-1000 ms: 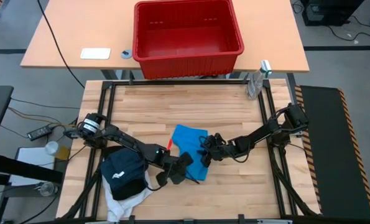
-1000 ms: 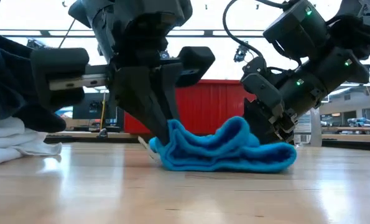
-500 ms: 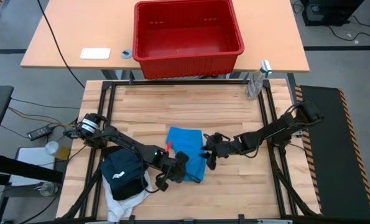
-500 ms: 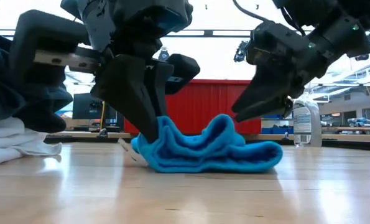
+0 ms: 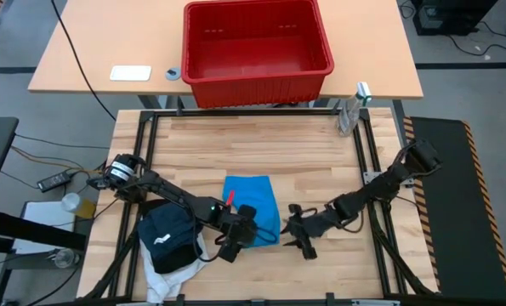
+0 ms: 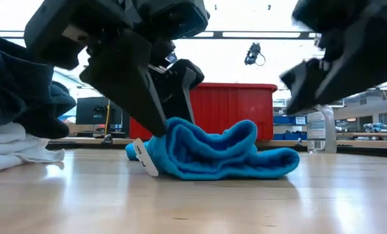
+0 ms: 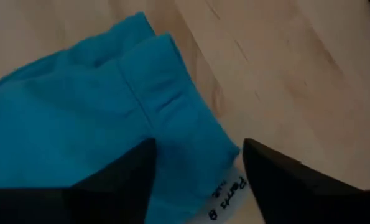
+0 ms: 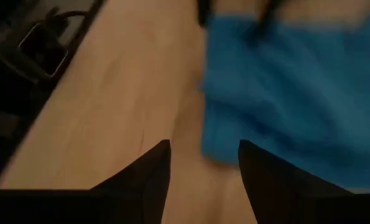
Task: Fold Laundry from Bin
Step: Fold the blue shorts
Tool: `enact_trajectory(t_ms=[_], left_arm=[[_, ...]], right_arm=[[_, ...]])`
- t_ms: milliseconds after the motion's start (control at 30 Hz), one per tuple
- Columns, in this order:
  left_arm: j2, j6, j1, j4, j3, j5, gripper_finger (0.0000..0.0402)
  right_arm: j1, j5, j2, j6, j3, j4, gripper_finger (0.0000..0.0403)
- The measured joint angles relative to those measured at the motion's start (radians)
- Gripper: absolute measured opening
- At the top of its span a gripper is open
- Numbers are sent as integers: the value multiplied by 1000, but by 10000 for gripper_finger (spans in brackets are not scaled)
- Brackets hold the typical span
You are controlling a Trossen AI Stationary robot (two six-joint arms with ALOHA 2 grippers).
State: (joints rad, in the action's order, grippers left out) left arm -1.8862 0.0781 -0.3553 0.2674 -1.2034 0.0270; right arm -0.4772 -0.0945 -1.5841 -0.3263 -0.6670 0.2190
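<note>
The small blue garment (image 5: 251, 204) lies lumpy at lower centre of the tabletop (image 5: 321, 153). The left hand (image 5: 235, 242) stands at its lower edge, fingers apart, holding nothing. The right hand (image 5: 299, 234), also apart, sits just right of it. Best flatten the ridges outward before creasing.

The small garment (image 5: 250, 201) on the table is bright blue, with a white printed tag (image 6: 144, 156). The bin (image 5: 255, 51) is red with ribbed sides. The tabletop (image 5: 321, 161) is pale striped wood. A black garment (image 5: 169, 237), perhaps dark navy, lies on white cloth (image 5: 166, 276).
</note>
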Motion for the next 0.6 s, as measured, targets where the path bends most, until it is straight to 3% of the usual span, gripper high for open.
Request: enact_trajectory(t_ms=[133,300,367,500,600], left_arm=[[9,-69,6,-12,0,81,270],[50,-161,17,-4,0,206,273],[74,-160,18,-3,0,190,274],[90,-109,31,23,0,41,273],[73,-72,80,54,1,18,263]], right_arm=[[-28,-133,0,245,-28,13,202],[32,-1,0,324,-45,-113,233],[43,11,-2,391,-60,-153,256],[46,5,-10,552,-85,-163,302],[41,-16,-36,630,-102,-163,328]])
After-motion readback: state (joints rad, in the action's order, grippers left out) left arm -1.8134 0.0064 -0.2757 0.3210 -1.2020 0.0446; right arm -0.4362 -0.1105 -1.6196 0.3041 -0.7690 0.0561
